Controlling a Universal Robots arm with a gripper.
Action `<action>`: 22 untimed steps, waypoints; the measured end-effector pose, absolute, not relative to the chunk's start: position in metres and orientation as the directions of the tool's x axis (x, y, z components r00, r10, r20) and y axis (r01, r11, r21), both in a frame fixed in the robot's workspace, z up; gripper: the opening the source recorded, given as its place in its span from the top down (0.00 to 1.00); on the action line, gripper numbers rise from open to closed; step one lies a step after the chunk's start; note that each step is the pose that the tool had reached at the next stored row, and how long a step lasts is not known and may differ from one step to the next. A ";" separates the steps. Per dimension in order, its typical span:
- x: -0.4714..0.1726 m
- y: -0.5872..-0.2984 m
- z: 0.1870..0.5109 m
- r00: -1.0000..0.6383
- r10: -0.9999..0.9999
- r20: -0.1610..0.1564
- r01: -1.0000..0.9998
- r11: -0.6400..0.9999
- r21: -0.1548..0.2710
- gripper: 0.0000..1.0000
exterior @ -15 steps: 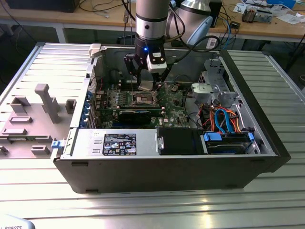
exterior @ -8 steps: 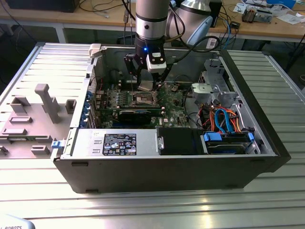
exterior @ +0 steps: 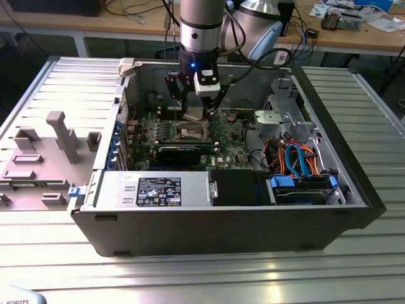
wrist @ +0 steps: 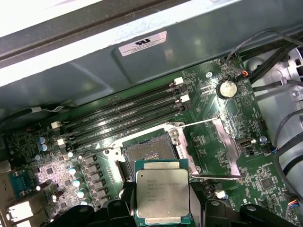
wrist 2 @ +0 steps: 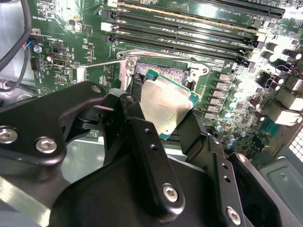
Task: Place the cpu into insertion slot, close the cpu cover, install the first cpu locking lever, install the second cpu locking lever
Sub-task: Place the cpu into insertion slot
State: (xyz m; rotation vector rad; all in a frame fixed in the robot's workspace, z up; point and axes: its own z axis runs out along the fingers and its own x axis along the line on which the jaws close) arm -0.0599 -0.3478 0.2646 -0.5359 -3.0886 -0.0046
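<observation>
Grasping the cpu (wrist: 162,196) by its edges, the fingers (wrist 2: 147,146) hold it seemingly just above the bare insertion slot (wrist: 147,153).

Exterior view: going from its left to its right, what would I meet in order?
The grey fixture blocks → the gripper shut on the cpu → the silvery drive cage → the case's dark side wall.

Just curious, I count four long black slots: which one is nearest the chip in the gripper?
The slot right beside the socket, closest to the cpu; the other three lie beyond it, farther away.
</observation>
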 end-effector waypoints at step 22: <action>-0.060 -0.348 0.265 -0.930 0.367 0.007 0.367 0.930 0.001 0.45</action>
